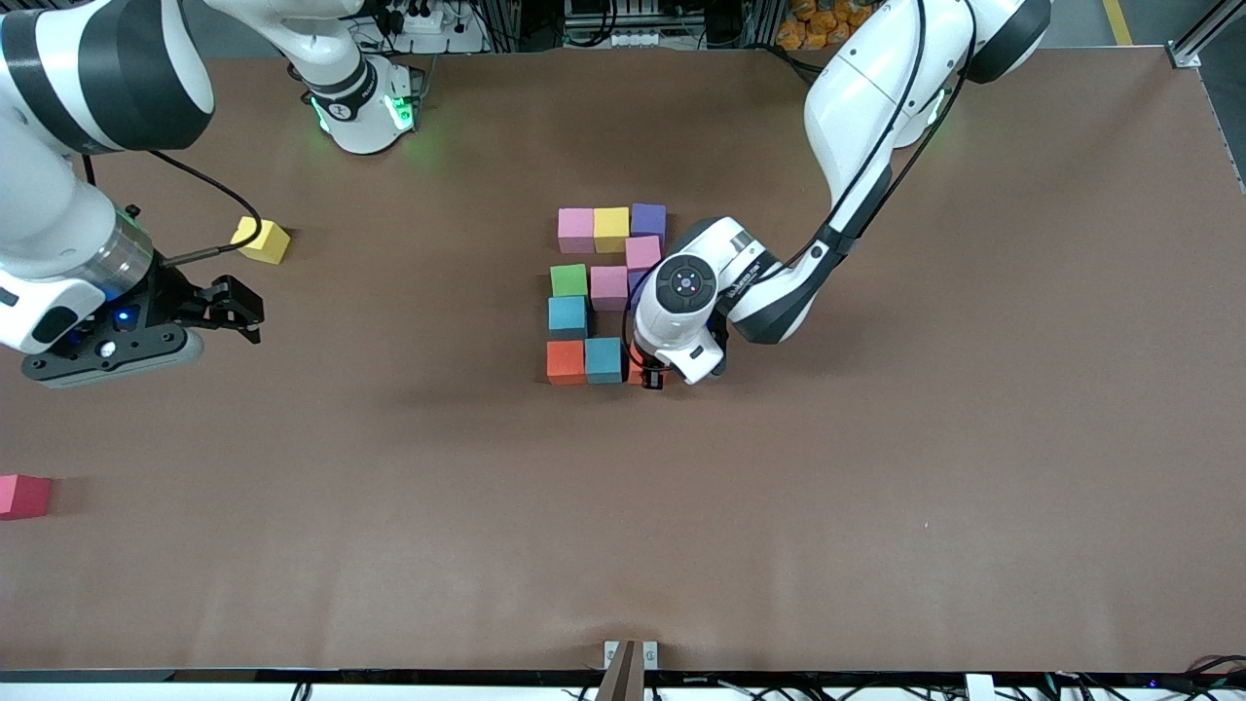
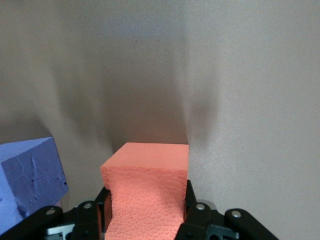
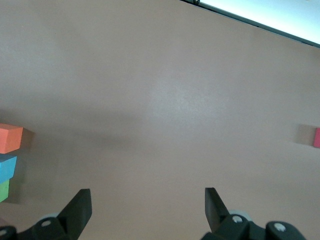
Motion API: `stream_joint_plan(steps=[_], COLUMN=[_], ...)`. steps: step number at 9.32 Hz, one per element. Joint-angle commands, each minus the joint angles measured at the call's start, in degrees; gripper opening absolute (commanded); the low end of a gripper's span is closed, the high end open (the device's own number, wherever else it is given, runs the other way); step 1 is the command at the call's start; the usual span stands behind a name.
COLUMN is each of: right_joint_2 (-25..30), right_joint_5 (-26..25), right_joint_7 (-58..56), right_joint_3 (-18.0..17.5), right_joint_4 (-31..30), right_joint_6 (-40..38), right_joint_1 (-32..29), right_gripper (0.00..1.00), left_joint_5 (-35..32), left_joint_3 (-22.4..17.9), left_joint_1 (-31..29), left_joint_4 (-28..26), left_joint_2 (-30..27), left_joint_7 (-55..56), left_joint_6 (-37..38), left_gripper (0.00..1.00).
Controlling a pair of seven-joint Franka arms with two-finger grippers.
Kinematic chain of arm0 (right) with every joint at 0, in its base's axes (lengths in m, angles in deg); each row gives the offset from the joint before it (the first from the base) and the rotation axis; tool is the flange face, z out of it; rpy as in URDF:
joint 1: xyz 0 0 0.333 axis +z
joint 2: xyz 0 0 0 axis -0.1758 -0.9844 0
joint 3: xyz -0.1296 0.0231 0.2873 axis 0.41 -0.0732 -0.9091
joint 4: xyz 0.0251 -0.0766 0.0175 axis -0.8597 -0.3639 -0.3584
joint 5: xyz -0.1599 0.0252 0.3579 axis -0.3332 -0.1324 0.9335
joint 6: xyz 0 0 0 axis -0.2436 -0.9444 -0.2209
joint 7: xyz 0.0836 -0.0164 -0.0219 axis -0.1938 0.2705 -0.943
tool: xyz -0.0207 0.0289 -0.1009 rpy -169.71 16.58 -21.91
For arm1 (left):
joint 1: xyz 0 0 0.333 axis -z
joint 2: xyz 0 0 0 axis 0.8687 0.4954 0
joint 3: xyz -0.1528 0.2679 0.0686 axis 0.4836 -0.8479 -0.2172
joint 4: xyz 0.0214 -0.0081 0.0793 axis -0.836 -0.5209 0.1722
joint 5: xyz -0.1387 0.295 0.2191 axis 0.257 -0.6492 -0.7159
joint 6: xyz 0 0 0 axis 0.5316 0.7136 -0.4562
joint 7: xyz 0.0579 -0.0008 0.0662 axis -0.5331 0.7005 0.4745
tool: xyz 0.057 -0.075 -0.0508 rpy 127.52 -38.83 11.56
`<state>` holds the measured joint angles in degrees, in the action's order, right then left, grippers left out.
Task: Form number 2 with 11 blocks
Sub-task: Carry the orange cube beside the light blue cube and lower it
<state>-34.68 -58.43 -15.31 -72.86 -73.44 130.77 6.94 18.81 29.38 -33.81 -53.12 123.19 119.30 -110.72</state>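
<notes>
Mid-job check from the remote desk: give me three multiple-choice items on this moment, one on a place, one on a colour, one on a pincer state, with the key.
1. Where does the loose yellow block lie?
A. toward the right arm's end of the table
B. on top of the number 2
C. in the right pincer

2. What colour is the block in the left pincer?
A. green
B. orange
C. yellow

3. How is the right pincer?
A. shut on a pink block
B. shut on nothing
C. open, holding nothing

Key: 1 A, it sits alone near the right arm; 2 B, the left wrist view shows orange foam between the fingers; 3 C, its fingers stand apart over bare table.
</notes>
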Motion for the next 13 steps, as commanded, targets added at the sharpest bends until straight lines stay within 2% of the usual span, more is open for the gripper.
stream_joint_plan(steps=[1, 5, 13], right_joint_2=[-0.75, -0.75, -0.75], right_joint_5=[-1.06, -1.06, -0.97], right_joint_7=[0.39, 0.30, 0.21], right_joint_3=[-0.76, -0.76, -0.76], right_joint_4=[1.49, 1.49, 1.49], right_joint_6=[-0.90, -0.90, -0.90], right_joint_1=[-0.77, -1.38, -1.47], right_gripper=[1.00, 1.00, 1.00], left_joint_5=[-0.90, -0.90, -1.07], left_joint_3=[-1.82, -1.82, -1.82], left_joint_1=[1.72, 1.81, 2.25], left_joint_4=[2.01, 3.94, 4.38], left_joint_2=[1.81, 2.60, 3.04], left_joint_7=[1.02, 1.02, 1.02], left_joint_6=[0.66, 0.57, 0.48], left_gripper=[0.00, 0.00, 0.00])
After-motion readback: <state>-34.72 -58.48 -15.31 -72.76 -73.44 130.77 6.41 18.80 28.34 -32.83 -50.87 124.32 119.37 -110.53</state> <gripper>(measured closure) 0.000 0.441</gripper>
